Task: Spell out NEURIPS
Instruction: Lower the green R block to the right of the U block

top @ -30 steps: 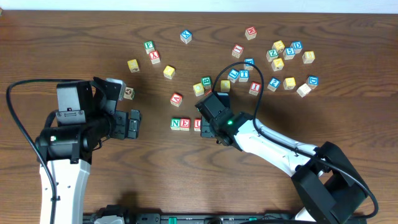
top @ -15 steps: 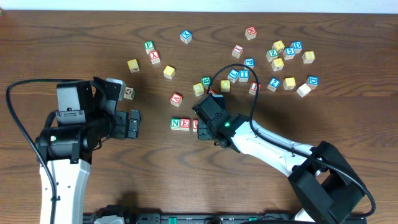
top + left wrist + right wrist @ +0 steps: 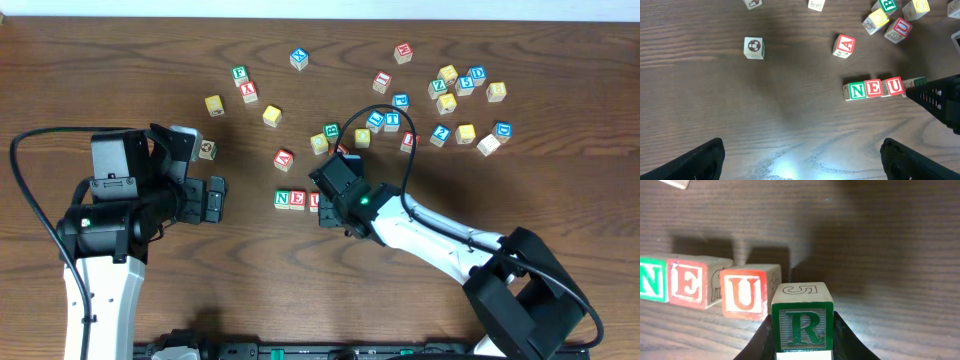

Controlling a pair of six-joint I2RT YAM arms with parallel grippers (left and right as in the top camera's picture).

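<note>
The right gripper (image 3: 802, 336) clamps the green-bordered R cube (image 3: 801, 321) between narrow jaws. Both wrist cameras show this grip. The U cube (image 3: 745, 294) sits just beside R at 10 o'clock, then E (image 3: 687, 286) and N (image 3: 651, 279), all 3 in line. From overhead, R is hidden. The left gripper (image 3: 801, 150) gapes wide and empty, with those 3 letters at its 1 o'clock.

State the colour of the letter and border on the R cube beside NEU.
Green, on the pale R cube; right wrist view shows it best.
</note>
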